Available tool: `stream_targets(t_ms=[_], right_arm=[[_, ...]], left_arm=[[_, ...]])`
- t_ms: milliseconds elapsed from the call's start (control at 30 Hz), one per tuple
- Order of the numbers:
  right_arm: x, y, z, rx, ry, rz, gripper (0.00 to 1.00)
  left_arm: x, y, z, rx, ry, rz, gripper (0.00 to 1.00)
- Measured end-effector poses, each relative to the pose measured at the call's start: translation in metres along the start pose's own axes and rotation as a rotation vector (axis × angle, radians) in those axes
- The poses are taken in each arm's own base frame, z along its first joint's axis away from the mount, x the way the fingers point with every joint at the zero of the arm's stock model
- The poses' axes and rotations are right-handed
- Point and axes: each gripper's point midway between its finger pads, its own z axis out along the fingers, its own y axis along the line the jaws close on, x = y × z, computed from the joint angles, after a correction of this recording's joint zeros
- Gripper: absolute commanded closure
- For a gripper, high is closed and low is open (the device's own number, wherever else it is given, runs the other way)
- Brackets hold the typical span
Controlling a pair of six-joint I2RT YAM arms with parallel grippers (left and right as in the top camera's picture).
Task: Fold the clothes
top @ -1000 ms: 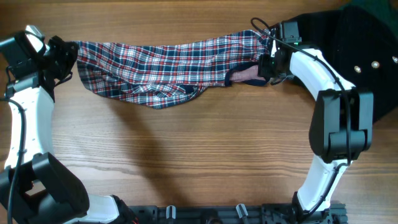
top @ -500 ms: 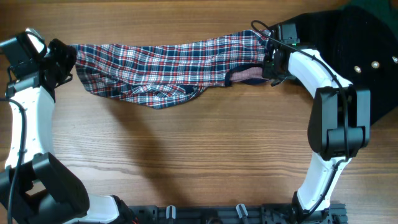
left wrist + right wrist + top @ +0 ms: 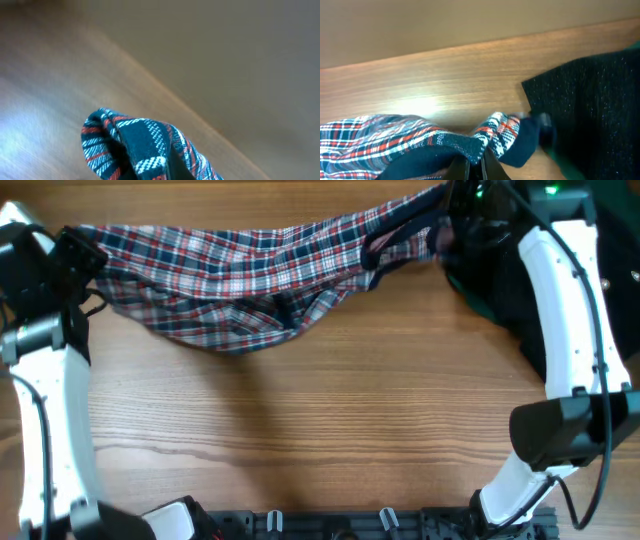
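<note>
While the plaid garment (image 3: 250, 275) hangs stretched across the top of the overhead frame, you are, by my reading, in the lift-and-spread step. Left gripper (image 3: 88, 258), upper left, is clamped on one end. Right gripper (image 3: 450, 225), upper right, is clamped on the other, beside the black garment (image 3: 497, 295).

Left wrist: plaid bunches at bottom centre, right at the jaws.

Right wrist: closed jaws pinch navy trim, bottom centre.

Next, probably lay it flat with even tension.

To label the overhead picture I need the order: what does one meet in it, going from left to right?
left gripper → plaid garment → right gripper → black garment
</note>
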Motion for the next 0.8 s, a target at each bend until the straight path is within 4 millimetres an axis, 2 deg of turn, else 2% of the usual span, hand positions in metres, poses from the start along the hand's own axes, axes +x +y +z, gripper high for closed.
stream_targets(t_ms=[133,233,333,433,567,667,800], right_arm=[[0.013,0.007,-0.003,-0.043,0.062,0.005,0.96],[0.009,0.015,-0.016,-0.074,0.063,-0.005,0.96],[-0.008,0.024,-0.043,-0.097,0.018,-0.025,0.96],[-0.025,0.031,-0.076,-0.109,-0.041,-0.045,0.96],[-0.022,0.029,-0.108,-0.089,-0.047,-0.046,0.96],[-0.017,0.024,-0.128,-0.077,-0.053,-0.027,0.96],[-0.019,0.018,-0.161,-0.07,-0.105,0.01,0.96]], left_arm=[[-0.029,-0.017,-0.036,0.033,-0.113,0.041,0.9],[-0.048,-0.023,-0.051,0.038,-0.199,0.052,0.91],[-0.065,-0.021,-0.063,0.025,-0.27,0.052,0.94],[-0.075,-0.011,-0.069,-0.008,-0.308,0.043,0.96],[-0.081,0.002,-0.072,-0.043,-0.322,0.034,0.96],[-0.076,0.005,-0.08,-0.063,-0.295,0.029,0.96],[-0.089,-0.013,-0.122,-0.047,-0.325,0.034,0.96]])
